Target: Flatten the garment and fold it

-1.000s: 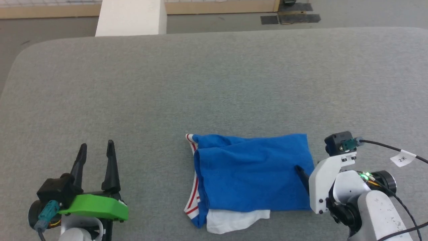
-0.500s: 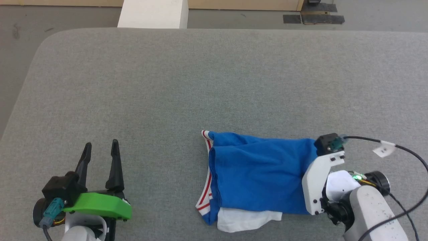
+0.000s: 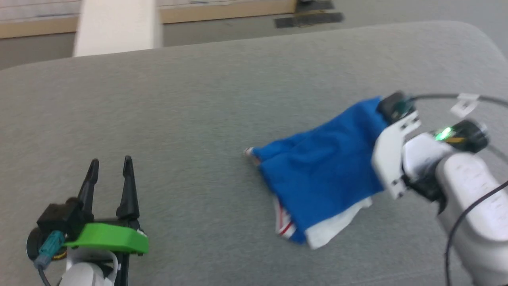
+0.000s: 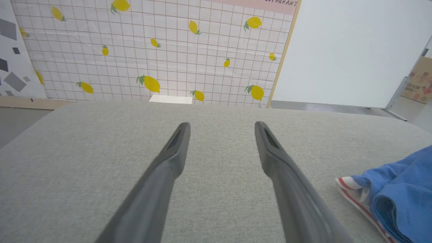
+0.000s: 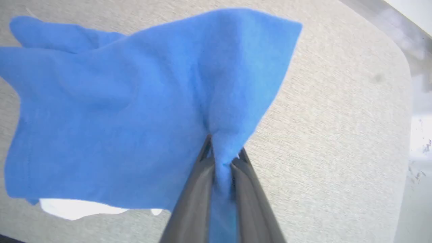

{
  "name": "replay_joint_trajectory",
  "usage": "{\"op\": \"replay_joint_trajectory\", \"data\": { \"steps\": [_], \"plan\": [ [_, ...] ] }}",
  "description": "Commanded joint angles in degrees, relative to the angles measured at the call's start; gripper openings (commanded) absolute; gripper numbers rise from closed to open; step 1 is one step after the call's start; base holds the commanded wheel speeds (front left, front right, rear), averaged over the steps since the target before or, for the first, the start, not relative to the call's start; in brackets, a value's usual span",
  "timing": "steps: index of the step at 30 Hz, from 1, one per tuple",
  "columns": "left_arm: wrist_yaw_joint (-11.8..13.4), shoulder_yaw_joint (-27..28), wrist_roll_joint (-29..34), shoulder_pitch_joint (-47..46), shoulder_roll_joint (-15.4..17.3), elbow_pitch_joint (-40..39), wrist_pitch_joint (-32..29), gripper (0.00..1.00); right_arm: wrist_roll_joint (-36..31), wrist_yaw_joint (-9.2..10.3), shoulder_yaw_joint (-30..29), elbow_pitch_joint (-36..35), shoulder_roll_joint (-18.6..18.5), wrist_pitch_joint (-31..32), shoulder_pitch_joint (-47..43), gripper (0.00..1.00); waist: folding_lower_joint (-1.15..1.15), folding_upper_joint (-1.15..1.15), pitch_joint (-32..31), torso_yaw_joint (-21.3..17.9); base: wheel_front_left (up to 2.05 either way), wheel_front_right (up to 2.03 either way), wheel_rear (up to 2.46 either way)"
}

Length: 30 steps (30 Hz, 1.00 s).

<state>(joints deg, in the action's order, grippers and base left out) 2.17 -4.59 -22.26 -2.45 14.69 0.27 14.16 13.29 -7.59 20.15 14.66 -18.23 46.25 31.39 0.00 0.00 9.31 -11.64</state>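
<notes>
Left pincer (image 3: 110, 161) spread wide, well left of the garment (image 3: 325, 167), over the desk (image 3: 198, 99). Garment lies bunched on desk, white layer peeking from its near edge. Right pincer (image 5: 223, 153) clamped on garment's blue right edge.

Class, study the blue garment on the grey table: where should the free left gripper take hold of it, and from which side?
Grip the red-striped end of the garment, coming from the robot's left, low along the table. That end lies free, facing the open left gripper, opposite the edge the right gripper pinches; pulling apart would probably spread it.
</notes>
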Motion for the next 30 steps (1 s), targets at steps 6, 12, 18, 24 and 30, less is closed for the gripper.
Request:
{"op": "replay_joint_trajectory", "data": {
  "steps": [6,12,18,24,30],
  "plan": [
    [0.3,0.3,1.4,-2.2,2.6,-3.1,-1.9,1.00,-1.4,0.10,-3.5,4.1,-3.1,-1.4,5.8,0.00,0.00,0.00,9.3,-14.7,0.00,0.00,0.00],
    [1.3,1.7,3.1,-2.4,6.1,-8.3,-4.7,1.00,-4.1,0.10,-10.6,8.4,-4.1,-4.1,9.6,0.00,0.00,0.00,14.7,-17.4,0.00,0.00,0.00],
    [2.4,3.4,4.6,-2.7,9.5,-14.5,-8.1,1.00,-9.4,0.10,-20.6,13.4,-3.6,-7.9,12.0,0.00,0.00,0.00,20.2,-17.7,0.00,0.00,0.00],
    [3.2,5.4,5.3,-2.5,12.4,-20.1,-11.4,1.00,-16.8,0.10,-30.4,15.1,-1.9,-11.6,14.9,0.00,0.00,0.00,24.3,-17.5,0.00,0.00,0.00],
    [4.0,6.6,5.7,-2.2,13.8,-23.1,-13.4,1.00,-25.3,0.10,-39.1,14.4,0.2,-15.6,17.0,1.00,0.00,0.00,26.0,-16.7,0.00,0.00,0.00]
  ]
}}
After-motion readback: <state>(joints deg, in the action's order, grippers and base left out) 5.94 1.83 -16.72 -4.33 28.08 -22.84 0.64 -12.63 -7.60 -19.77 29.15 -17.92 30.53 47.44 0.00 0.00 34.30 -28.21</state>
